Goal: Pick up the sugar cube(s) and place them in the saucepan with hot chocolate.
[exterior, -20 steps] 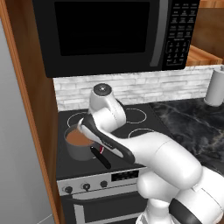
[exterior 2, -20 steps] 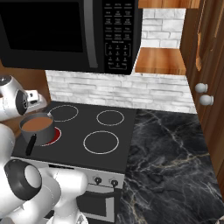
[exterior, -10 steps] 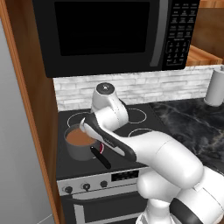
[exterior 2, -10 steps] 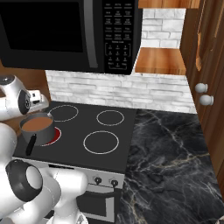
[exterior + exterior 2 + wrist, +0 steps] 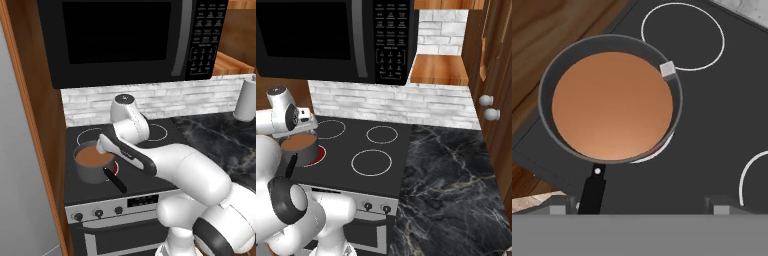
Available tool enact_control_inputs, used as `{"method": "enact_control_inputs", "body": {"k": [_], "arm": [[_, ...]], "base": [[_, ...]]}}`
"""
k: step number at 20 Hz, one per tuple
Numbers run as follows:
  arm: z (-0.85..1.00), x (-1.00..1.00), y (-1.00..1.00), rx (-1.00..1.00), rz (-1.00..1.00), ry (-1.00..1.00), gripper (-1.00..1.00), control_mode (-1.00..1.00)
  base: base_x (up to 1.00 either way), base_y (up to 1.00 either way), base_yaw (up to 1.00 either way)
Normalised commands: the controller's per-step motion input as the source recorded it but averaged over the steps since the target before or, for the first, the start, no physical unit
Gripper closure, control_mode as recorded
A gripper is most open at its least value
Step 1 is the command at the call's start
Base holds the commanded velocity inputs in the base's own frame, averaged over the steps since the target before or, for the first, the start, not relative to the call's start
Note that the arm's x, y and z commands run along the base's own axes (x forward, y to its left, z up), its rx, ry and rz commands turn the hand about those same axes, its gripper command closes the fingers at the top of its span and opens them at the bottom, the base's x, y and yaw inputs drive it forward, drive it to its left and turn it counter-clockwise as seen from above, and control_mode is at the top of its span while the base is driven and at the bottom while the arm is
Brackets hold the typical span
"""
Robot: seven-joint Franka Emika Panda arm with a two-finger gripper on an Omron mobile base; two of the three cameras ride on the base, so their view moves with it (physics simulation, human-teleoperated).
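While the arm reaches over the stove's front-left burner in the left base view, the saucepan (image 5: 94, 162) sits on that burner with brown liquid showing and its black handle (image 5: 115, 180) pointing toward the stove front. The gripper (image 5: 101, 145) hangs just above the pan's rim, on the side toward the arm; its finger tips are hidden by the wrist here.

Right base view: the pan is partly hidden behind the white arm at the left edge — only the brown surface, part of the wall and the black handle are visible, with the red glow of the burner beside it. The wrist sits directly above the pan. Other stove rings are bare, and the dark marbled surface (image 5: 456, 175) to the right carries nothing I can make out.

Hand view: the jaws stand released and wide, the 2 tips at the bottom corners with nothing between them. The camera looks straight down into the pan. 1 sugar cube (image 5: 667, 69) — small, pale — lies on the pan's rim, above the liquid, on the far side from the handle. It is below and ahead of the jaws, not yet inside the pan. Judgement: placement is not complete for this cube; the next call is to get it off the rim and into the pan.
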Motion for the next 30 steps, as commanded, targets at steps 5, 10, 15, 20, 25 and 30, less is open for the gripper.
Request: {"method": "enact_control_inputs", "body": {"k": [5,10,15,20,25,30], "arm": [[0.02,-0.02,0.0,0.0,0.0,0.02,-1.0,-1.0],[0.05,-0.22,-0.04,0.0,0.0,-0.03,-1.0,-1.0],[0.01,-0.32,-0.41,-0.01,-0.1,-0.07,-1.0,-1.0],[0.09,-0.26,-0.71,0.05,-0.2,-0.11,-1.0,-1.0],[0.0,-0.28,-0.67,0.05,-0.2,-0.1,-1.0,-1.0],[0.36,-0.22,-0.43,0.17,-0.12,-0.01,-1.0,-1.0]], "base": [[0.0,0.0,0.0],[0.0,0.0,0.0],[0.0,0.0,0.0],[0.0,0.0,0.0],[0.0,0.0,0.0],[0.0,0.0,0.0]]}}
